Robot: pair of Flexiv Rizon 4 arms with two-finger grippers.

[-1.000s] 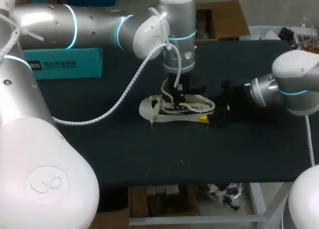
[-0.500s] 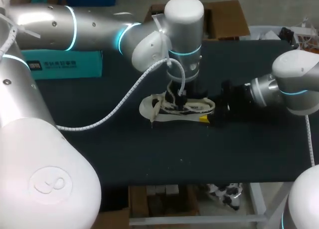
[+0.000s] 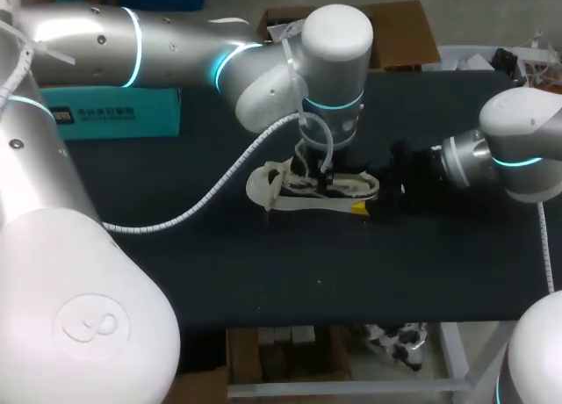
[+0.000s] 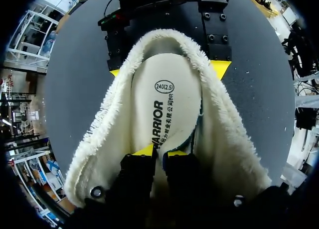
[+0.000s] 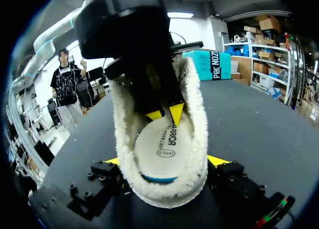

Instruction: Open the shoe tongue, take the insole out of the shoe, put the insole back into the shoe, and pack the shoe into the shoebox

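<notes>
A white shoe (image 3: 279, 193) with dark laces sits upright in the middle of the dark table (image 3: 263, 263). Its fleece lining (image 4: 219, 129) is spread open. The cream printed insole (image 4: 167, 104) lies inside, one blue edge showing. My left gripper (image 4: 162, 152) reaches down into the shoe, its yellow tips pinched together on the insole (image 5: 162, 144). My right gripper (image 5: 164, 162) comes in from the right and clamps the heel from both sides, jaws wide. The teal shoebox (image 3: 114, 112) stands at the back left.
My left arm (image 3: 176, 44) spans the back of the table above the shoebox. A white spiral cable (image 3: 202, 193) hangs from it down to the left of the shoe. Bare dark table lies in front of the shoe.
My left wrist has shifted right, and its fingers have drawn together. The shoe and the right arm have stayed put.
</notes>
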